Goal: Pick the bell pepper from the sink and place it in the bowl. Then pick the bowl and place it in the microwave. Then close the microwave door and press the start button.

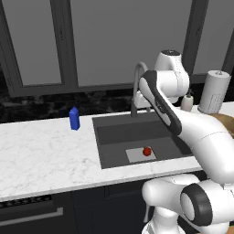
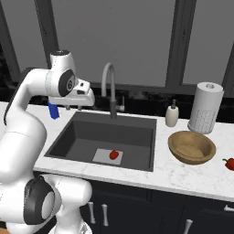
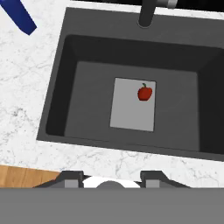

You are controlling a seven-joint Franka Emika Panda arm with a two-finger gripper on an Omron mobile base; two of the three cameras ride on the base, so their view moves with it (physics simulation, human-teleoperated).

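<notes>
Hand view: we see the small red bell pepper (image 3: pixel 145 92) on the pale grey square patch (image 3: pixel 133 104) inside the dark grey rectangular sink (image 3: pixel 131 87), well below the two-finger gripper (image 3: pixel 112 177); we cannot tell its jaw width.

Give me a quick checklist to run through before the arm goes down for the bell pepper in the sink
1. Bell pepper lies on the pale patch in the sink: ok.
2. Nothing else in the basin near it: ok.
3. Gripper high over the sink's left side, nothing held: ok.
4. Jaws wide enough for the pepper: cannot tell.
5. Faucet stands at the back, off the straight way down: ok.
6. Bowl upright and empty on the counter right of the sink: ok.
</notes>
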